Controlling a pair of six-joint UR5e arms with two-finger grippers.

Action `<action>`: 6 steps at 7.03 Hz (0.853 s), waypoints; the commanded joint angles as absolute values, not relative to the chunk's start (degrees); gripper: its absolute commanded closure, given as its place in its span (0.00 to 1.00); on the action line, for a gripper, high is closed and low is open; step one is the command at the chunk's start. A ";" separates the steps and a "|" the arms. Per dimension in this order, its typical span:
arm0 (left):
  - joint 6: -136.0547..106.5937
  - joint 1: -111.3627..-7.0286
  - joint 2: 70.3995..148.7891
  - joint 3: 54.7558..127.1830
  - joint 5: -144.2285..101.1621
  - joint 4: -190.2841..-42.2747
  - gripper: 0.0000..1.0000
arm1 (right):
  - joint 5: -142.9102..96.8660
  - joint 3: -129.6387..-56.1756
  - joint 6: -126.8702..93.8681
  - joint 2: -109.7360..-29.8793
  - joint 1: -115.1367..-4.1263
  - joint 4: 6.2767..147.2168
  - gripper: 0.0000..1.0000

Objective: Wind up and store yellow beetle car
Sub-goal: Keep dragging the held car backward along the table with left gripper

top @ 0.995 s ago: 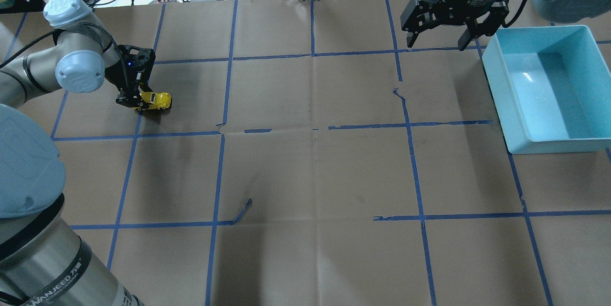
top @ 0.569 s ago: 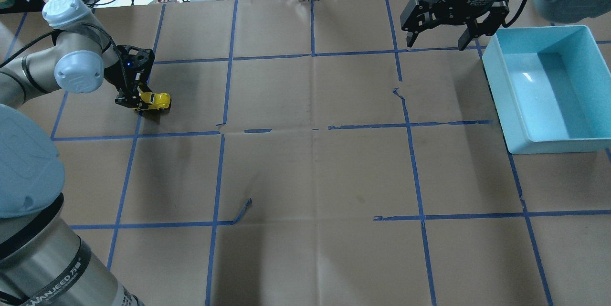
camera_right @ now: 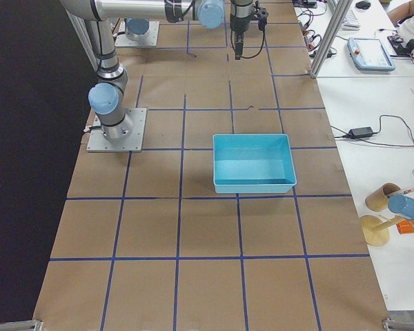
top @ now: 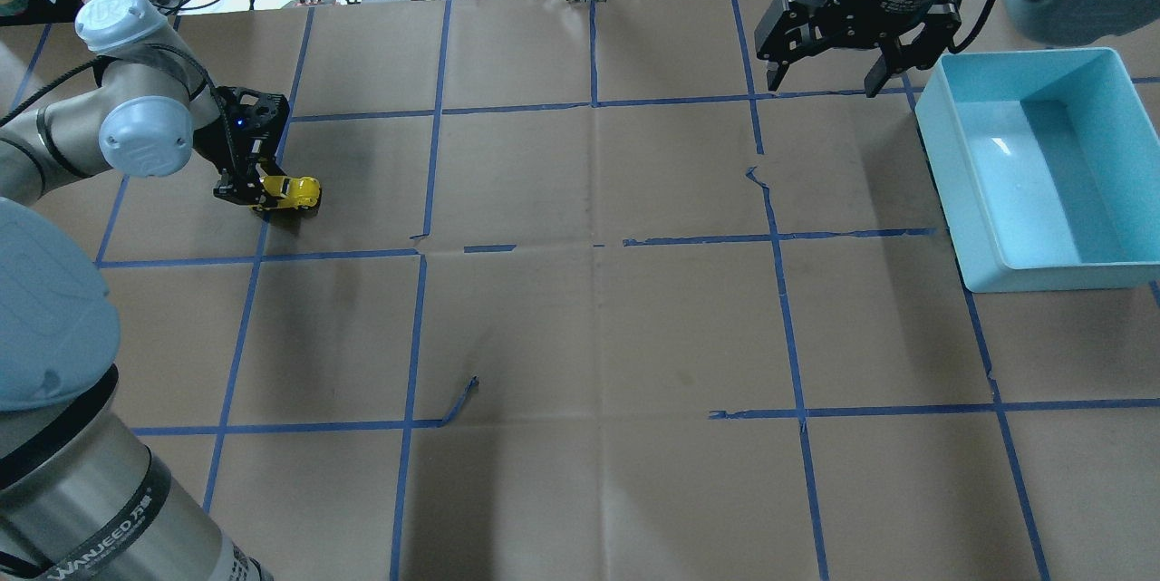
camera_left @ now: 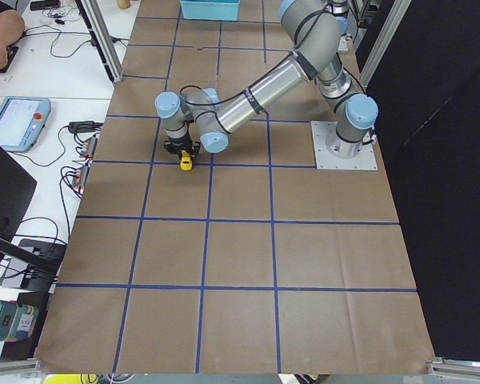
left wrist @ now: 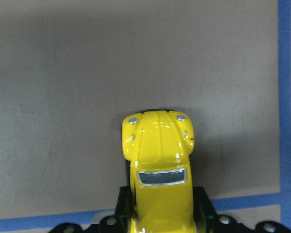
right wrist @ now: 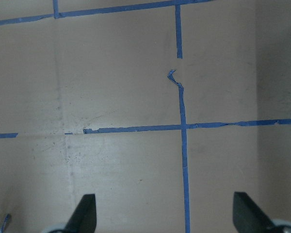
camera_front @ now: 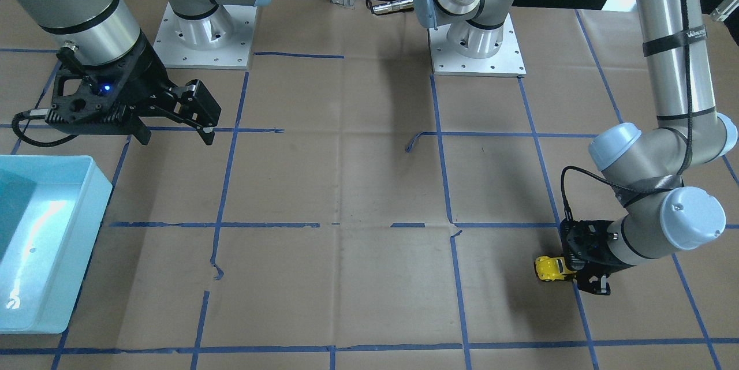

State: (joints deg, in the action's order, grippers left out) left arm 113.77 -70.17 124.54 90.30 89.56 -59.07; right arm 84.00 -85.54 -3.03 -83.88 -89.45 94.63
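Grips the yellow beetle car (top: 292, 192) in the left gripper (top: 256, 195), with the fingers (left wrist: 203, 206) drawn in narrow against the flanks of the rear half and showing black on either side of the roof in the wrist view. Carries that gripper low and pointed nearly straight down at the brown paper of the table (top: 580, 318), wrist folded down below two pale blue joint caps (top: 145, 137). Leaves the front half of the car sticking out sideways from the fingertips (headlights and hood farthest from the palm, windscreen just behind them). Sets the car's long axis across the table, square to the fingers, nose toward the robot's right and the table's middle. Places it in the far left part of the grid, rear end over a blue tape line (top: 262, 237), low on the paper; cannot tell whether the wheels touch. Holds the right gripper (top: 821, 87) spread wide with nothing between its fingertips, pointing down above bare paper and tape toward the far right of the table. Hangs it to the robot's left of the light blue bin (top: 947, 178), apart from the bin's wall and well apart from the car and the left gripper.
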 commanded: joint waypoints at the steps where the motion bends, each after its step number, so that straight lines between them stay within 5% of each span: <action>1: 114.26 -70.14 124.63 90.18 89.56 -59.06 0.92 | 84.02 -85.61 -3.08 -83.85 -89.47 94.66 0.00; 6: 114.61 -70.05 124.72 90.00 89.65 -59.06 0.92 | 84.20 -85.96 -2.99 -84.11 -89.39 94.39 0.00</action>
State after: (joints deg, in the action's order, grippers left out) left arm 114.54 -70.05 124.69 90.01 89.65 -59.06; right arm 84.19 -85.93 -3.00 -84.17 -89.44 94.32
